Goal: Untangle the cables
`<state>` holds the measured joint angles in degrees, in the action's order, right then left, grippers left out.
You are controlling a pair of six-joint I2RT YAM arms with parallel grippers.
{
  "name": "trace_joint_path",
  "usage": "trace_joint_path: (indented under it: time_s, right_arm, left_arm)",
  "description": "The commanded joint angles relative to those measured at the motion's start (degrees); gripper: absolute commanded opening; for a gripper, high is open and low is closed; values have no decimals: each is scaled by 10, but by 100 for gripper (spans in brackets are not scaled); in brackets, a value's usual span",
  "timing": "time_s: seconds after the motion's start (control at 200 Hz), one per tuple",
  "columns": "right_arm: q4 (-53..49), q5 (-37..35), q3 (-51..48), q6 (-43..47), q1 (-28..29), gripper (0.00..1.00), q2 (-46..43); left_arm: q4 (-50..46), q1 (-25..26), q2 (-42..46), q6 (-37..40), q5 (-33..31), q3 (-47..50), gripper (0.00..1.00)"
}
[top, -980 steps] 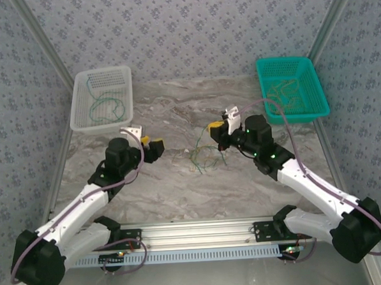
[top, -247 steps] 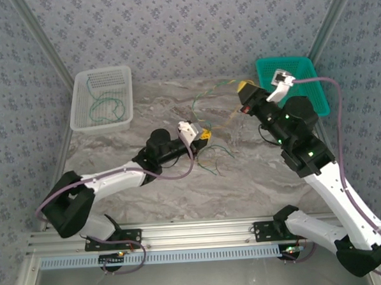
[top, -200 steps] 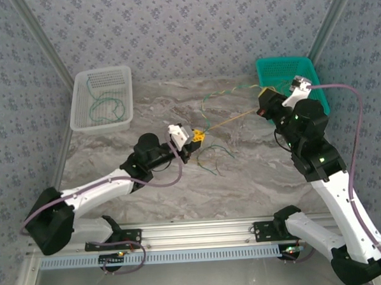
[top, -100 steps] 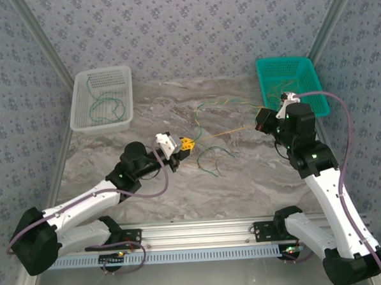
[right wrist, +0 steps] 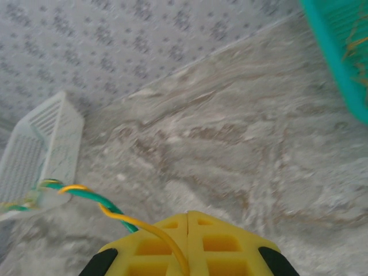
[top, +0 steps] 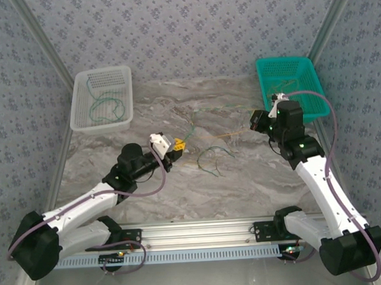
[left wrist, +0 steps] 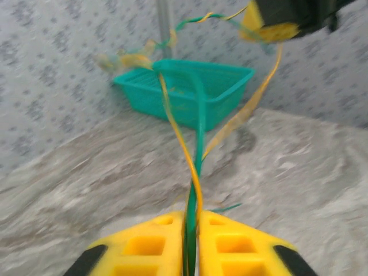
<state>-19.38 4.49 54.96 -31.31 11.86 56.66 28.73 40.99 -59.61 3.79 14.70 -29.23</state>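
Both arms have shifted over the last second: the left gripper [top: 179, 145] has drawn back leftward, and the right gripper [top: 256, 119] has come nearer from the teal basket's [top: 316, 92] front-left corner. Between them the cables [left wrist: 199, 138], one green and one yellow twisted together, hang above the marble table [top: 244, 185]. In the left wrist view they run out of the narrow slit between the yellow fingers [left wrist: 149, 244], which pinch them. The right gripper's pads [right wrist: 221, 241] are pressed together on the other end. A loose green cable [top: 214, 149] lies curled on the table below the span. One more green wire lies in the white basket [top: 80, 105] at the far left, well apart. Yellowish strands lie in the teal basket.
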Motion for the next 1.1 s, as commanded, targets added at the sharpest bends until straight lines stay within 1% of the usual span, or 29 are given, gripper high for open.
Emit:
trace_joint_path:
  time_s: [0.0, 0.02, 0.045, 0.065, 0.18, 0.25, 0.32, 0.36, 0.41, 0.425, 0.525, 0.63, 0.705, 0.735, 0.8, 0.999, 1.029, 1.094]
  right_arm:
    - [70, -45, -2, 35, 10, 0, 1]
    - [71, -43, -2, 35, 12, 0, 0]
    - [73, -40, -2, 36, 14, 0, 0]
    - [76, -36, -3, 38, 15, 0, -1]
    - [89, -9, -9, 30, 19, 0, -7]
    - [93, -2, -10, 20, 23, 0, -11]
    - [93, 1, -8, 13, 27, 0, -14]
    - [94, 7, -6, 10, 28, 0, -15]
    - [96, 13, -4, 7, 33, 0, -16]
    - [97, 14, -3, 9, 35, 0, -15]
    - [104, 20, 1, 21, 46, 0, -14]
    - [121, 35, 1, 42, 58, 0, -11]
    - [129, 70, 8, 59, 62, 0, -4]
    - [129, 83, 12, 68, 63, 0, 0]
    - [133, 132, 22, 93, 68, 0, 8]
    - [120, 273, 43, 208, 89, 0, 15]
    - [112, 294, 47, 224, 91, 0, 17]
    - [93, 332, 59, 259, 98, 0, 23]
  left_arm:
    - [-12, -10, -8, -14, -32, 8, 26]
    - [-11, -10, -9, -14, -30, 8, 28]
    - [-11, -10, -9, -14, -31, 9, 33]
    - [-12, -10, -9, -14, -30, 9, 35]
    - [-12, -10, -4, -14, -31, 11, 34]
    - [-11, -11, 2, -14, -31, 12, 31]
    - [-10, -10, 6, -15, -31, 10, 31]
    - [-10, -10, 6, -16, -30, 7, 34]
    - [-10, -10, 6, -21, -26, 2, 46]
    - [-10, -10, 5, -22, -24, 0, 48]
    - [-10, -10, -2, -26, -19, -15, 52]
    - [-2, -11, -14, -28, -15, -26, 54]
    - [12, -10, -20, -32, -14, -27, 56]
    - [15, -10, -21, -33, -13, -28, 58]
    - [16, -11, -23, -33, -5, -31, 59]
    - [15, -10, -10, -33, -5, -32, 60]
    - [15, -11, -8, -32, -9, -31, 62]
    - [8, -10, -5, -28, -12, -33, 63]
